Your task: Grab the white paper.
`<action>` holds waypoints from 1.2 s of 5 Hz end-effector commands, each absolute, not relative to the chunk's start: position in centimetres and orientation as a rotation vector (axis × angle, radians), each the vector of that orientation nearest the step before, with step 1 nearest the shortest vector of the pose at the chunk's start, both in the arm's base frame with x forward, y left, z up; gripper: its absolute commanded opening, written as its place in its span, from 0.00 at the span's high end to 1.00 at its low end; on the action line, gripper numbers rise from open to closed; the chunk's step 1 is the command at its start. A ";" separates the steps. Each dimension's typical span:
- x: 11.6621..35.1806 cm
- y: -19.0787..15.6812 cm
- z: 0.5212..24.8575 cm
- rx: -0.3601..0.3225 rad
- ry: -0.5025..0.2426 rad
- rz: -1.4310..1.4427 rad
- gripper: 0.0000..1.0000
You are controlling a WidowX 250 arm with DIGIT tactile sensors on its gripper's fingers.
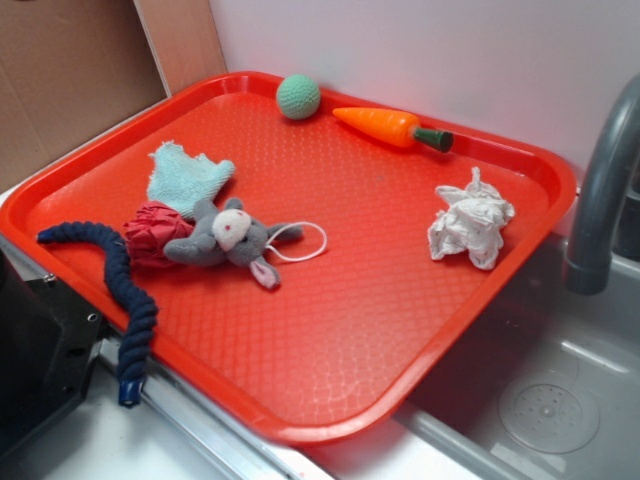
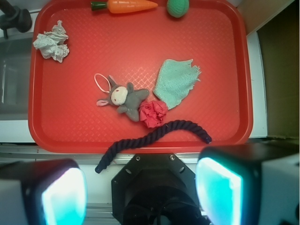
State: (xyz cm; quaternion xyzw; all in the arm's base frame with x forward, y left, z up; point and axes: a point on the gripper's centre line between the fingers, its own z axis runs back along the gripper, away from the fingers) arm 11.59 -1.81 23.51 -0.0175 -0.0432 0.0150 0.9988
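Note:
The white paper (image 1: pixel 470 225) is a crumpled wad lying at the right side of the red tray (image 1: pixel 330 350). The wrist view has it at the tray's upper left corner (image 2: pixel 51 42). My gripper (image 2: pixel 140 194) hangs high above the near edge of the tray, far from the paper. Its two fingers, with glowing turquoise pads (image 2: pixel 63 197), stand wide apart with nothing between them. The exterior view does not show the gripper.
On the tray lie a grey plush mouse (image 1: pixel 225 238), a red crumpled ball (image 1: pixel 152 232), a pale turquoise cloth (image 1: pixel 185 175), a dark blue rope (image 1: pixel 120 290) hanging over the edge, a green ball (image 1: pixel 298 96) and a toy carrot (image 1: pixel 385 125). A grey faucet (image 1: pixel 600 190) and sink stand right.

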 end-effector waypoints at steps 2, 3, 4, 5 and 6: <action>12.7 -2.2 22.9 -0.026 -0.110 -0.083 0.00; 14.2 -3.1 22.3 -0.009 -0.146 -0.256 0.00; 16.4 -4.3 20.8 -0.045 -0.217 -0.477 0.00; 18.4 -6.1 19.1 -0.044 -0.255 -0.582 0.00; 20.8 -7.4 17.3 -0.141 -0.308 -0.698 0.00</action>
